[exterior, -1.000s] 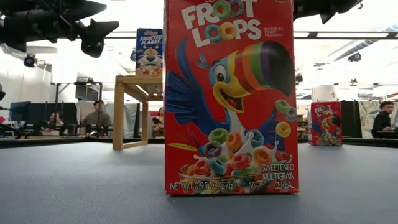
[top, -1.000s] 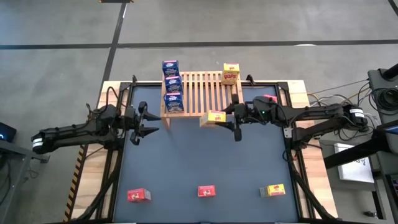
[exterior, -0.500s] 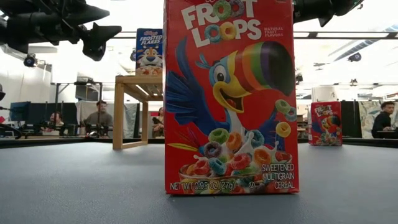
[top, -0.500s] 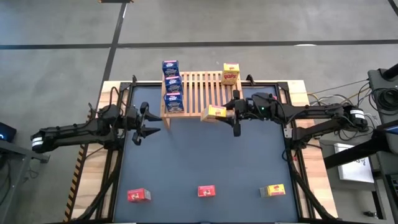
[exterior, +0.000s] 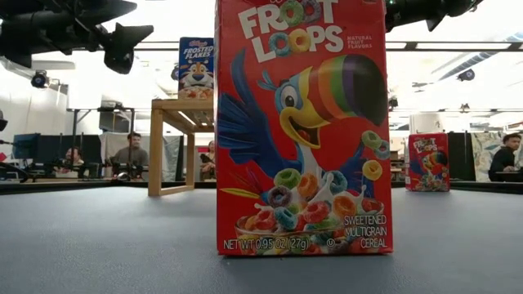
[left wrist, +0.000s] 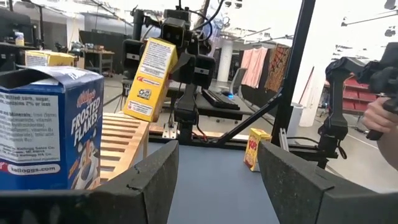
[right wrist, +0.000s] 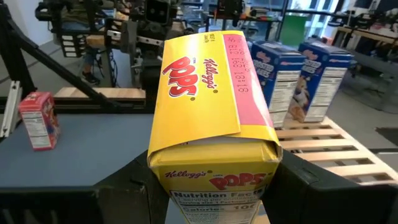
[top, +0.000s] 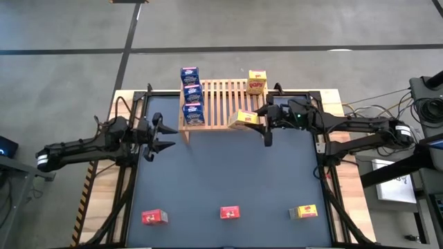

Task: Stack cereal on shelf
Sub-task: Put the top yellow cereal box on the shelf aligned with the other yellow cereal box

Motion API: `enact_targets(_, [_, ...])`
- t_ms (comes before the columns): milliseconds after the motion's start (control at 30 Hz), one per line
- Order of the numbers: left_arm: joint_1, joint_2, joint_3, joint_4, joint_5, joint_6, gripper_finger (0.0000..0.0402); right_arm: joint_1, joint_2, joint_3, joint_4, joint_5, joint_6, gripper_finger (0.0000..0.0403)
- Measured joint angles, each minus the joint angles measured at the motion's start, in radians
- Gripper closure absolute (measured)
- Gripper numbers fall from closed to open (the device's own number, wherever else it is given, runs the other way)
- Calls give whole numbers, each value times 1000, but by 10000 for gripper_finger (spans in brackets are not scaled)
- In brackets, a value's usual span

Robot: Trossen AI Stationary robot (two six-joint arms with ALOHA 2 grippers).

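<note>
carrying a small yellow cardboard cereal box (top: 243, 120), my right gripper (top: 265, 122) is clamped on it over the near edge of the light slatted wooden shelf (top: 223, 97), box tilted and not yet set down. on the shelf already i see 3 blue cardboard boxes (top: 191, 95) in a row along its left side and 1 yellow box (top: 257, 81) standing at the far right corner. 2 red boxes (top: 155, 217) and 1 more yellow box (top: 305, 211) wait on the dark table mat (top: 228, 173) near the front edge, well apart from the shelf. my left gripper (top: 163, 135) hangs just beside the shelf's left leg, fingers spread, holding nothing. my worry: the held box is leaning, so if i let go while it overhangs the edge it could tip off onto the mat, or catch a corner between slats.
</note>
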Motion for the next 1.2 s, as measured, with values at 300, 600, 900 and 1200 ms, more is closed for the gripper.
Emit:
enact_targets(300, [0,-35,-2,-41,-3,0,199,-72,-33,0,-39,62,-44,218])
enact_targets(600, [0,-31,-2,-48,-3,4,199,-178,-34,0,-77,42,-118,218])
enact_targets(900, [0,-29,-2,-48,-3,4,199,-361,-39,27,-195,-242,-111,225])
enact_targets(1200, [0,-29,-4,-49,-3,3,199,-437,-13,207,-470,-297,-207,227])
